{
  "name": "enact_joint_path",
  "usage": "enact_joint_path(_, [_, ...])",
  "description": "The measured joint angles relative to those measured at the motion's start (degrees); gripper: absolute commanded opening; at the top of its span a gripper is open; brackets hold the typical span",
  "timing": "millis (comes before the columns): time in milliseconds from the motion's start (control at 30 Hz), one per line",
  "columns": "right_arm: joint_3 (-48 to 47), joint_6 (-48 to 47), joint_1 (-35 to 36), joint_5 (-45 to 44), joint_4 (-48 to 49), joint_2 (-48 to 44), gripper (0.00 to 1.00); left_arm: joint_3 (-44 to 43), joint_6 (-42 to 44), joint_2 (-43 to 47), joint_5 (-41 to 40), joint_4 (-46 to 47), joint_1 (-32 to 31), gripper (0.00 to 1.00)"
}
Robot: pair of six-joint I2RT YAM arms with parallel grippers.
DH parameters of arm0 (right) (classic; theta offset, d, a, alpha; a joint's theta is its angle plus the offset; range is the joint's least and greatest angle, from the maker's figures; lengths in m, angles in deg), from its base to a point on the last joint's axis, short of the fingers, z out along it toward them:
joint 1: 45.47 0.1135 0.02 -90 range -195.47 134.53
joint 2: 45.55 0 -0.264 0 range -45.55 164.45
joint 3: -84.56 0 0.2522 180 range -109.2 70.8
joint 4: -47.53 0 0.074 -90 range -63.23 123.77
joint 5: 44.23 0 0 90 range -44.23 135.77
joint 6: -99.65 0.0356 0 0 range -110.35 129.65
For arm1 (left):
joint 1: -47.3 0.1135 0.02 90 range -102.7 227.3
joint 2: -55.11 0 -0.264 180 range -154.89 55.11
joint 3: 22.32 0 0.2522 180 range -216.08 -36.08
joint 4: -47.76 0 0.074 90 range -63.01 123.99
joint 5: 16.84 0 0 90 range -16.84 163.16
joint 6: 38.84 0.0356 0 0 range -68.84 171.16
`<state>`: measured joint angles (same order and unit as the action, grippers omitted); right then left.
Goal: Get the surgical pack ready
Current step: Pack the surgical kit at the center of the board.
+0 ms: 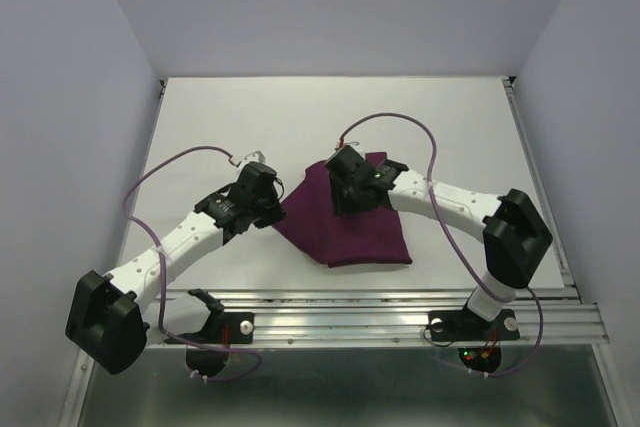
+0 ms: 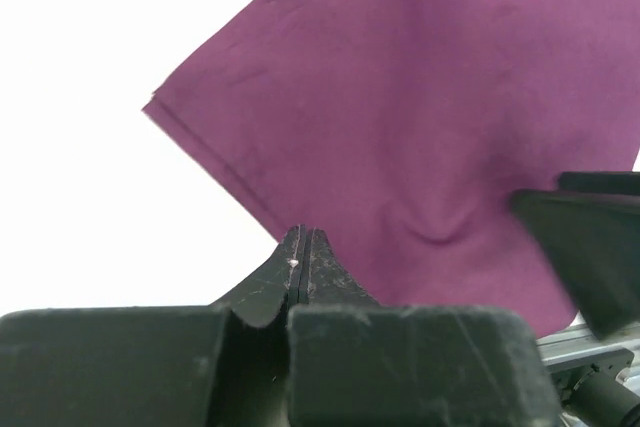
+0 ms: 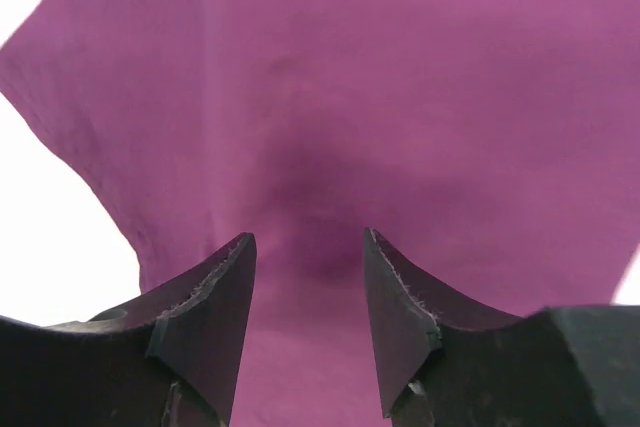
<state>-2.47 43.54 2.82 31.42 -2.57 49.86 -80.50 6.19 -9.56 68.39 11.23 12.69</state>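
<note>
Two end effectors meet one cloth near the middle of the white bench [image 1: 250,117]. The surgical pack [image 1: 350,232] is a deep-purple matte fabric lying flat on the bench. It is widest across its middle and narrows toward its far end, which passes under the right arm. Its left corner points at the left arm.

The left end effector [image 1: 272,205] sits at that left corner. In the left wrist view its two fingers [image 2: 315,257] are pressed together with no gap, and their tips meet the cloth's near-left edge. That edge shows doubled layers. No fabric is seen between the fingers, and whether any is pinched cannot be told.

The right end effector [image 3: 308,237] stands over the far part of the cloth, to the right of the left one. Its fingers [image 3: 215,292] are parted by a clear gap and grip nothing. Purple fabric fills the right wrist view beneath them. A darker, shadowed dimple lies in the cloth just beyond the gap between the tips.

A small crease in the fabric also shows in the left wrist view, to the right of the closed fingers. Along the bench's near edge runs a metal rail [image 1: 400,312], where both arm bases are bolted.
</note>
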Motion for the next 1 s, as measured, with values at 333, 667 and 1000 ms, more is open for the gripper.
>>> enact_joint_path(333, [-4.57,1.88,4.26,-0.48,1.40,8.83,0.54,1.40,-0.09,1.79,0.46,-0.09,1.73,0.00])
enact_joint_path(667, [-7.04,2.58,4.85,-3.02,2.27,15.32,0.50,2.95,-0.11,1.79,1.11,0.28,1.73,0.00])
enact_joint_path(1000, [-8.31,4.22,6.86,-8.48,2.23,17.33,0.01,5.51,-0.37,1.86,1.73,1.27,1.73,0.00])
